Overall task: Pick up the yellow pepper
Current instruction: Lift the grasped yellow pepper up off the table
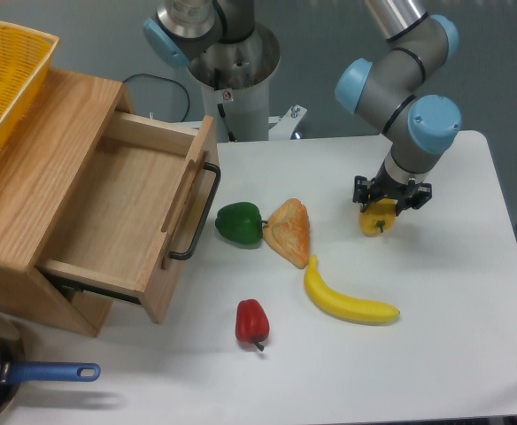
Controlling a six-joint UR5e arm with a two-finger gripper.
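Observation:
The yellow pepper [378, 219] is small, glossy and yellow-orange with a dark stem, and lies at the right of the white table [453, 336]. My gripper [384, 209] points straight down on it, its black fingers [362, 193] close against the pepper's sides. The pepper's top is hidden between them. It sits at or just above the table surface; I cannot tell which.
A yellow banana [347, 301], an orange-tan ridged wedge [289, 232], a green pepper [239, 222] and a red pepper [251, 322] lie mid-table. An open wooden drawer [121, 208] stands at the left with a yellow basket [2, 80] on top. A blue-handled pan [28, 376] sits at the front left.

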